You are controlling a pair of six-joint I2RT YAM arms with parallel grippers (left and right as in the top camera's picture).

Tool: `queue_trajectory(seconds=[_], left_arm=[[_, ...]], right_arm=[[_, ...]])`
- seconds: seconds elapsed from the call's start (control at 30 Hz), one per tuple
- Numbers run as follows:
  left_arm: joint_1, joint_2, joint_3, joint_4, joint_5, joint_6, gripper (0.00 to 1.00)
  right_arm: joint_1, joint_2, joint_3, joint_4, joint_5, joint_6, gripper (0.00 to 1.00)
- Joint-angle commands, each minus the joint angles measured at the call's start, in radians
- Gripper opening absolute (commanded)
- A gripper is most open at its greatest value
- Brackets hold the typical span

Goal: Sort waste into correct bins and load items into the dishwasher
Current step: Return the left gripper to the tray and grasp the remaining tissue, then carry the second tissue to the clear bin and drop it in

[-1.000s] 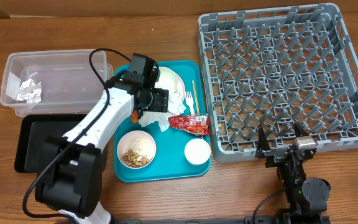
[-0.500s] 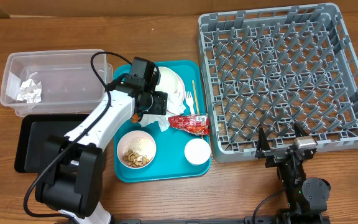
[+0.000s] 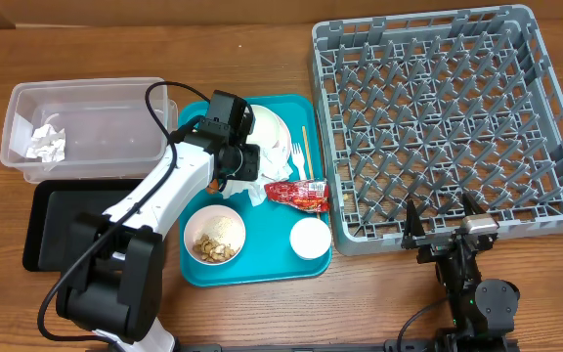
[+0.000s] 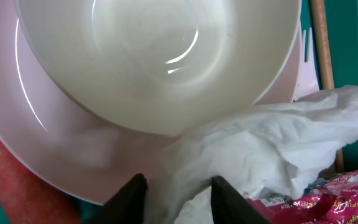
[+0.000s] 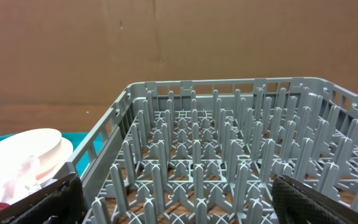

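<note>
white crumpled napkin (image 4: 260,146) lies on the teal serving tray (image 3: 262,270), bunched against the rim of a pale pink plate (image 4: 39,134) that carries a white bowl (image 4: 160,56). the left gripper (image 4: 176,190) is right over it, angled down. its two dark fingers (image 4: 129,199) are parted and stand on either side of a fold of the napkin, which fills the gap between them. no squeeze on the paper is visible.

just beside the napkin, toward the dish rack, is a red shiny wrapper (image 3: 298,194). a thin wooden stick (image 4: 322,37) and a white plastic fork (image 3: 299,158) lie along the tray's edge on that side. an orange carrot (image 3: 210,181) shows just under the left arm.

nearer the front of the tray sit a bowl of beige food bits (image 3: 214,236) and a small white cup (image 3: 311,238).

to the left of the tray, a clear plastic tub (image 3: 96,98) holds another crumpled napkin (image 3: 45,143). a shallow black tray (image 3: 52,220) lies in front of the tub.

to the right, the large grey dish rack (image 3: 448,117) stands with nothing among its pegs. the right gripper (image 3: 440,216) rests at the rack's front edge, well away from the waste, its fingers spread wide and holding nothing.
</note>
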Motion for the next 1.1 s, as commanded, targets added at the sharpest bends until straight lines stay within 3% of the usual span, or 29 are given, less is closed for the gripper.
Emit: queue_trajectory(seconds=[0.0, 0.1, 0.13, 0.47, 0.87, 1.07], left_arm=[[-0.004, -0.002, -0.006, 0.000, -0.004, 0.010, 0.25], [-0.004, -0.002, -0.006, -0.005, -0.004, 0.010, 0.06], [-0.004, -0.002, -0.006, -0.010, -0.003, 0.010, 0.04], [-0.002, -0.072, 0.045, -0.086, -0.003, 0.014, 0.04], [0.000, -0.342, 0.090, -0.093, -0.017, 0.022, 0.06], [0.024, -0.436, 0.090, -0.085, -0.154, 0.021, 0.04]], right_arm=[[-0.003, -0.005, -0.011, 0.005, 0.006, -0.004, 1.00], [-0.003, -0.005, -0.011, 0.005, 0.006, -0.004, 1.00], [-0.003, -0.005, -0.011, 0.005, 0.006, -0.004, 1.00], [-0.003, -0.005, -0.011, 0.005, 0.006, -0.004, 1.00], [-0.003, -0.005, -0.011, 0.005, 0.006, -0.004, 1.00], [-0.003, -0.005, -0.011, 0.005, 0.006, -0.004, 1.00]])
